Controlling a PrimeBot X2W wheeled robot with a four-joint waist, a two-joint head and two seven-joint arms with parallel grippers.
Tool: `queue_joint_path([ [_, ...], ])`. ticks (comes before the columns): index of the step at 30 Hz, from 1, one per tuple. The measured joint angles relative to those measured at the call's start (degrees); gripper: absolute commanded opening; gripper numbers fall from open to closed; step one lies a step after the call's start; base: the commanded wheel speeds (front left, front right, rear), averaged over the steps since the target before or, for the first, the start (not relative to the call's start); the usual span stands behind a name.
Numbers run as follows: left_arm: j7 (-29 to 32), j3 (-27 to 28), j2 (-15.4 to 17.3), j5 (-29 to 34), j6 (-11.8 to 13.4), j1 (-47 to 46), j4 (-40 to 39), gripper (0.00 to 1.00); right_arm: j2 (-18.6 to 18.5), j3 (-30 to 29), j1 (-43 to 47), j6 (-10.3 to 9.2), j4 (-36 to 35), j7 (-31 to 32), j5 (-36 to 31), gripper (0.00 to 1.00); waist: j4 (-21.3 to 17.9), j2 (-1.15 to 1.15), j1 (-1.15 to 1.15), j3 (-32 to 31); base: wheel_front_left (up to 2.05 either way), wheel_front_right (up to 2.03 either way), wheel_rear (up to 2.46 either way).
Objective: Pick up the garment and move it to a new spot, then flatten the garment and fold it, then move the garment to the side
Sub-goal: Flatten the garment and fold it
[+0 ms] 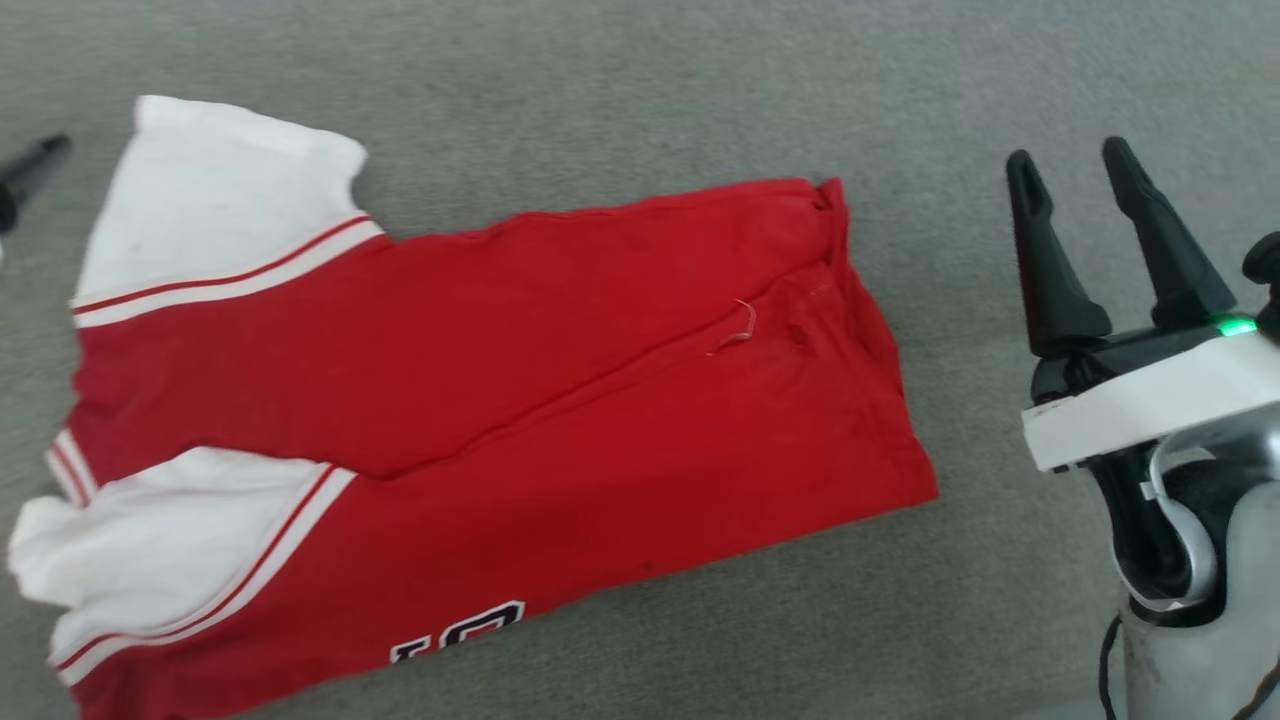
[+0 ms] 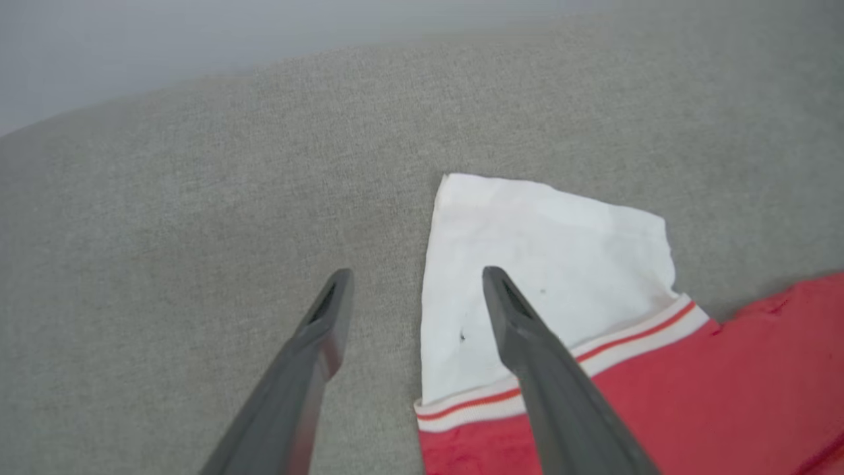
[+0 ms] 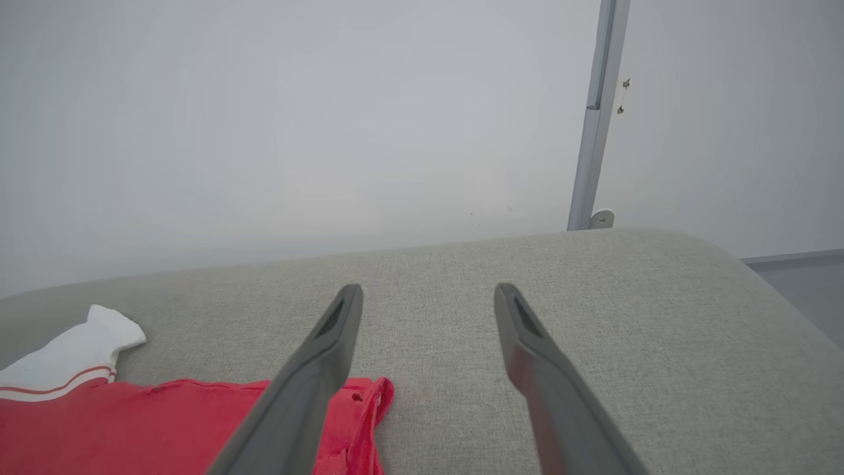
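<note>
The garment (image 1: 480, 400), a red jersey with white sleeves and striped trim, lies folded lengthwise on the grey fabric surface. Part of its black print (image 1: 460, 630) peeks out at the near edge. My right gripper (image 1: 1075, 170) hovers open to the right of the hem, apart from the cloth and holding nothing. In the right wrist view the red hem corner (image 3: 369, 409) shows between the open fingers, just right of the left one. The left gripper (image 2: 415, 280) is open above the edge of the white sleeve (image 2: 547, 264). A dark left fingertip (image 1: 35, 160) shows at the far left.
The grey upholstered surface (image 1: 640, 90) stretches around the shirt, with bare room to the right and behind it. Its rounded far edge (image 3: 593, 237) meets a pale wall with a vertical metal strip (image 3: 593, 112). A loose white thread (image 1: 740, 330) lies on the red cloth.
</note>
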Motion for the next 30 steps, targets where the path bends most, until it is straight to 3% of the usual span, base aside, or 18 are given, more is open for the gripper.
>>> queue_joint_path([
  [6, 2.89, -0.57, -2.43, 0.67, -0.94, -4.59, 6.21, 1.0, 0.0, 1.41, -0.39, 0.0, 1.54, -2.24, 1.99, 1.0, -3.56, 0.0, 0.0, 2.49, 0.0, 0.0, 0.0],
  [18, 9.11, -2.81, -4.5, 2.35, 1.09, -8.65, 14.47, 1.0, -0.01, 4.25, -3.07, 0.0, 6.14, 0.76, 4.02, 1.0, -6.68, 0.0, 0.0, 6.52, 0.0, 0.0, 0.0],
  [19, 9.38, -3.07, -4.52, 2.59, 0.89, -9.0, 14.67, 0.17, -0.03, 4.82, -3.69, 0.0, 6.69, 1.68, 4.13, 1.0, -6.63, 0.01, 0.0, 6.73, 0.0, 0.0, 0.0],
  [20, 10.06, -3.3, -4.66, 2.67, 0.87, -9.46, 14.95, 0.0, 0.03, 5.25, -4.46, 0.0, 7.26, 2.49, 4.78, 1.0, -6.53, 0.0, 0.0, 6.9, 0.0, 0.0, 0.0],
  [30, 8.96, -4.31, -7.32, 4.27, -1.01, -12.6, 16.14, 0.0, -1.35, 12.88, -18.78, 0.0, 16.81, 18.09, 4.28, 1.0, -4.02, 0.0, 0.0, 8.3, 0.0, 0.0, 0.0],
])
